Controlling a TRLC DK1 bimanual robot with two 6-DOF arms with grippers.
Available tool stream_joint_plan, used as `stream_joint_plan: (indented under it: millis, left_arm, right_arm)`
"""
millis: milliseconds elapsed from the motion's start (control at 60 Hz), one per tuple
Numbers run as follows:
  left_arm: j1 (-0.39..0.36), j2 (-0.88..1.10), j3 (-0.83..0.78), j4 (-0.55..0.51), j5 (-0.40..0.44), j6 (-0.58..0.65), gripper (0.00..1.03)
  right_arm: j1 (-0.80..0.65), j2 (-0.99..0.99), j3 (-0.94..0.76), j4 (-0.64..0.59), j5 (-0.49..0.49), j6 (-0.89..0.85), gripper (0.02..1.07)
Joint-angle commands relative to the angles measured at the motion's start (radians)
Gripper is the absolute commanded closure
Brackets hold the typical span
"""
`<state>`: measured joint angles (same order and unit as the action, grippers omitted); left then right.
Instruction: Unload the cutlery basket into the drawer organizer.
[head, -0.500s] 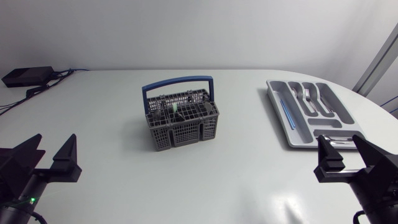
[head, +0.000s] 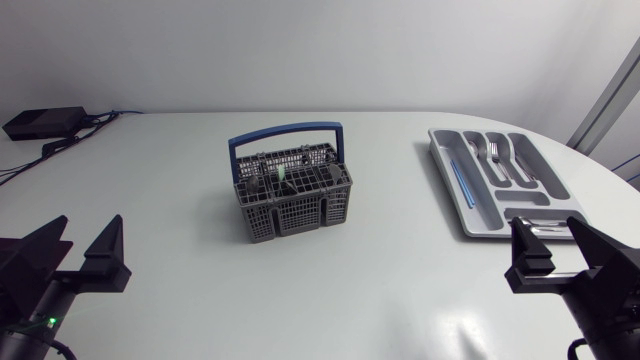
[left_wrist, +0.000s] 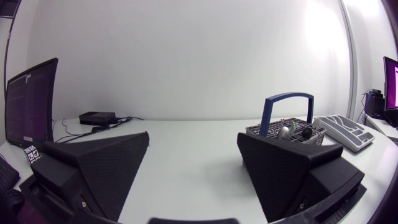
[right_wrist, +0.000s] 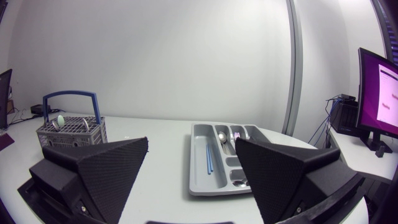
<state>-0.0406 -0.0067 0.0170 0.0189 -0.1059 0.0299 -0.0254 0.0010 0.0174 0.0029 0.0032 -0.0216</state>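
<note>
Grey plastic with a blue hoop handle (head: 285, 132), the cutlery basket (head: 300, 215) stood upright near the middle of the white bench (head: 180, 200), clear of both arms. Its top grid still held several pieces standing on end: dark-handled items (head: 262, 182) toward its left side and a small green piece (head: 283, 175) just beside them. From the left wrist view, a pale spoon bowl (left_wrist: 285, 130) and a dark rounded knob (left_wrist: 306, 132) poked above the rim; how many pieces remained could not be told. Well to the right of the basket lay the grey drawer organizer (head: 448, 182), flat on the bench and already partly filled. A thin blue stick-like piece (head: 460, 180) lay in the long narrow compartment on the side nearest the basket. Spoons (head: 490, 152) rested in the next compartment over, and forks (head: 522, 155) in the one beyond that. Some silvery cutlery (head: 540, 229) sat in the crosswise compartment at the end farthest from the wall, too small to identify. The left arm (head: 30, 280) sat low at the bench's near edge, well to the left of the basket, its jaws spread wide and holding nothing. The right arm (head: 600, 290) sat on the basket's far right, close to the near end of the organizer, its jaws likewise spread wide with nothing between them. Far to the basket's left, at the back corner of the bench, a flat black box (head: 45, 122) lay with cables (head: 75, 135) trailing from it.
</note>
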Motion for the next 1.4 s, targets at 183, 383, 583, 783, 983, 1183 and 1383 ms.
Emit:
stream_joint_plan:
  millis: [183, 383, 583, 783, 983, 1183, 1383]
  left_arm:
    - [0.004, -0.006, 0.006, 0.010, 0.003, -0.008, 0.04]
    - [0.008, 0.042, 0.074, -0.002, 0.002, -0.010, 0.04]
    - [0.008, 0.228, 0.190, 0.000, 0.002, -0.042, 0.04]
    - [-0.022, 0.363, 0.301, -0.004, -0.003, -0.050, 0.04]
    - [-0.102, 0.513, 0.396, -0.010, -0.075, -0.056, 0.04]
    - [-0.212, 0.616, 0.468, -0.025, -0.144, -0.064, 0.04]
    - [-0.295, 0.726, 0.551, -0.054, -0.186, -0.101, 0.04]
  right_arm:
    - [0.019, -0.007, -0.010, 0.009, 0.007, 0.045, 0.06]
    - [0.048, 0.002, 0.018, 0.031, 0.026, 0.045, 0.06]
    - [0.059, 0.105, 0.078, 0.075, 0.035, 0.048, 0.06]
    - [0.081, 0.246, 0.151, 0.126, 0.050, 0.057, 0.06]
    - [0.133, 0.429, 0.259, 0.154, 0.086, 0.058, 0.06]
    - [0.197, 0.577, 0.358, 0.152, 0.130, 0.058, 0.06]
    - [0.255, 0.685, 0.435, 0.124, 0.161, 0.058, 0.06]
